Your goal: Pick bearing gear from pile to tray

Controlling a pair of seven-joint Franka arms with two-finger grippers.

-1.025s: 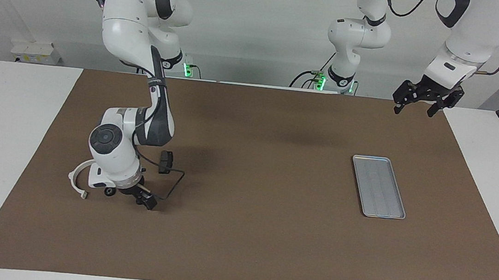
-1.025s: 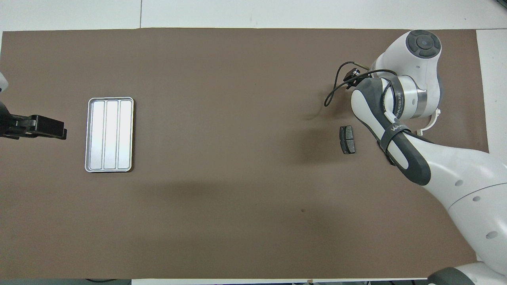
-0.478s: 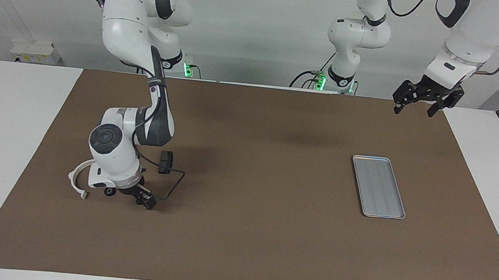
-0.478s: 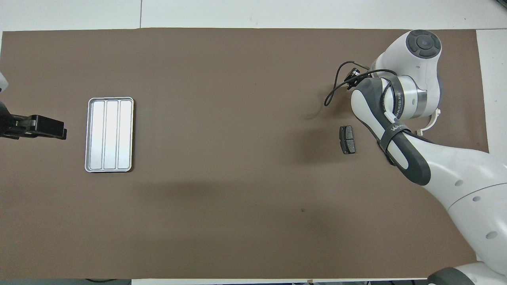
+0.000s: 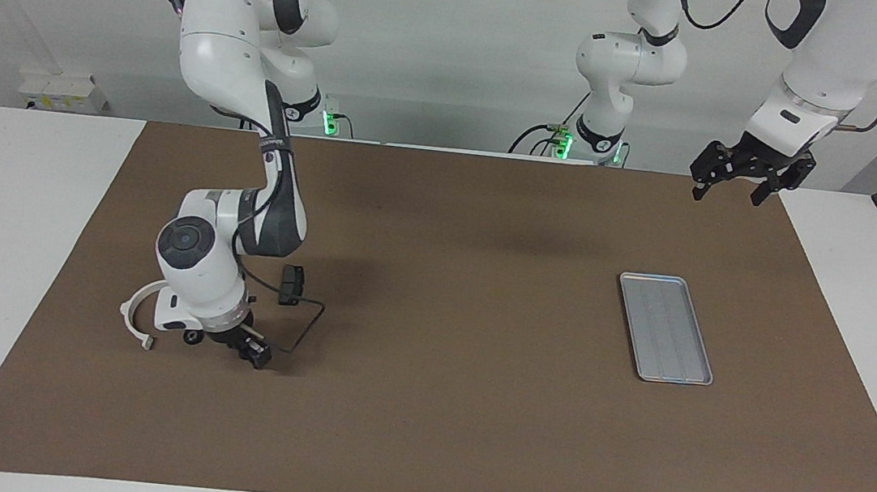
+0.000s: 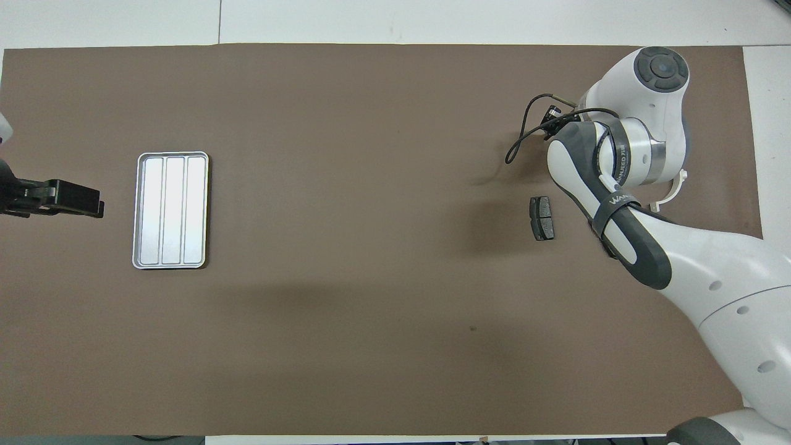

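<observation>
The pile lies toward the right arm's end of the table: a white plastic arc (image 5: 132,310), a small black round piece (image 5: 192,337) and a dark grey brake pad (image 5: 290,284), which also shows from overhead (image 6: 542,217). My right gripper (image 5: 231,338) is down at the mat in the pile, beside the round piece. Its wrist covers what lies under it, and I cannot pick out the bearing gear. The silver tray (image 5: 666,329) (image 6: 171,210) lies bare toward the left arm's end. My left gripper (image 5: 729,192) waits raised and open, holding nothing.
A black cable (image 5: 310,320) loops out from the right wrist and back to the gripper, above the mat. The brown mat (image 5: 454,411) covers most of the white table. In the overhead view the right arm (image 6: 624,204) hides much of the pile.
The right hand has shifted very slightly over the pile. The left arm, the tray and the loose parts have not moved.
</observation>
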